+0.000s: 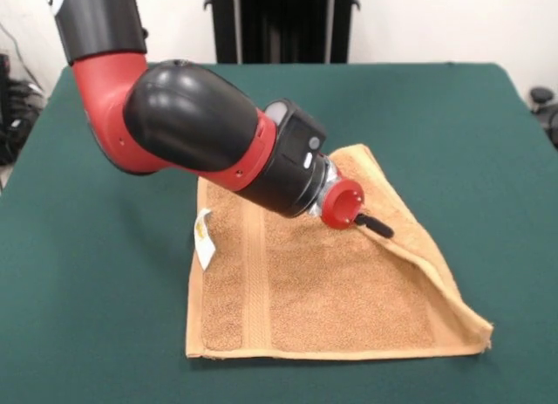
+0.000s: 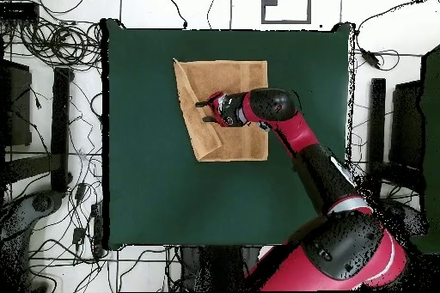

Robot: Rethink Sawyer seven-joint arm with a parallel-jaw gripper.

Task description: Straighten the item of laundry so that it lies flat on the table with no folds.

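- The towel (image 1: 323, 282) lies on the green table (image 1: 105, 334), toward the middle, and it is not flat yet. In the front view one side is doubled over itself along a slanting fold running from the upper corner down to the lower corner, so the outline is a lopsided four-sided shape, not a square.
- The other side looks settled: one woven band runs straight, the hem lies down, and the small white label (image 1: 204, 234) sticks out at the edge.
- I judge the job partly done; the folded flap still has to be drawn out and smoothed.
- My claw (image 1: 373, 224) is low over the towel, partway along the flap's edge. From above, my claw (image 2: 206, 110) sits over the towel (image 2: 225, 142), near the slanted edge.
- The overhead view shows my two dark fingers (image 2: 203, 102) spread apart. I cannot tell whether any cloth is caught between them; nothing looks lifted.
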